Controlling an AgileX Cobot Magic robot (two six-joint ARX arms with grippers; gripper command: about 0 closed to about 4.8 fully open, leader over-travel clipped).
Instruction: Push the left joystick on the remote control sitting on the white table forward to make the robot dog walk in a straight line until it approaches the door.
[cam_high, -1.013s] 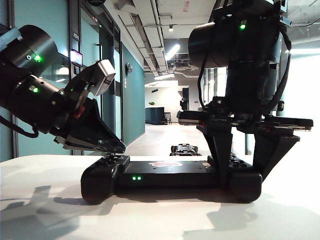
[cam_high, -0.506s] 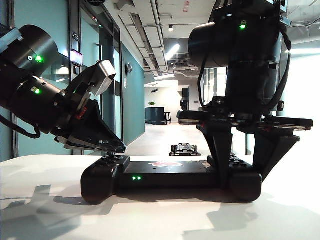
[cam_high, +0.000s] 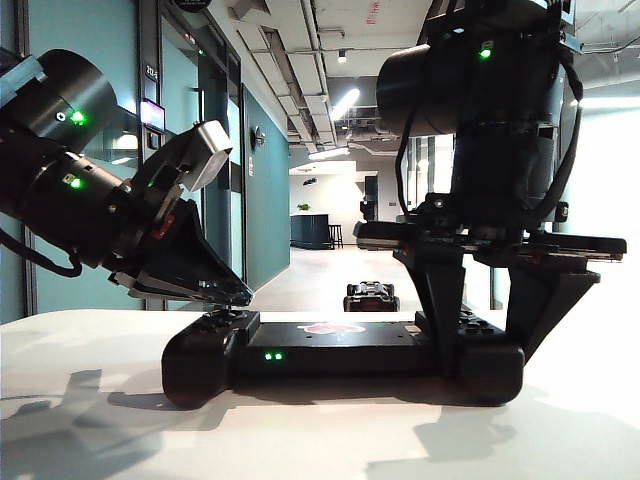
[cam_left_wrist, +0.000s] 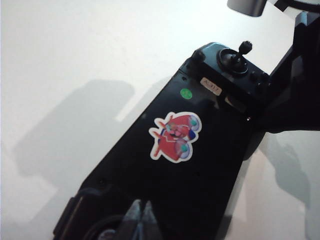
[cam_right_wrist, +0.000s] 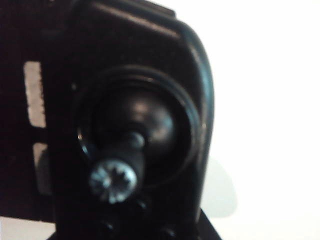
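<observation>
The black remote control (cam_high: 335, 350) lies on the white table (cam_high: 80, 400), its two green lights lit. My left gripper (cam_high: 245, 296) is shut and empty. It slants down over the controller's left end, its tip just above the left joystick (cam_high: 215, 318). In the left wrist view the closed fingertips (cam_left_wrist: 141, 214) rest by the stick's ring. My right gripper (cam_high: 485, 340) is shut on the remote control, straddling its right end. The right wrist view shows only the right joystick (cam_right_wrist: 113, 181) up close. The robot dog (cam_high: 371, 296) stands on the corridor floor beyond the table. I cannot tell which door is meant.
A teal wall (cam_high: 265, 190) with doorways runs along the corridor's left side. Glass panels (cam_high: 425, 170) line the right. A cartoon sticker (cam_left_wrist: 174, 135) marks the controller's middle bar. The right arm's black finger (cam_left_wrist: 300, 80) stands beside the controller's far end.
The robot dog now looks slightly narrower and taller in the corridor than before. Both arms and the remote control have kept still.
</observation>
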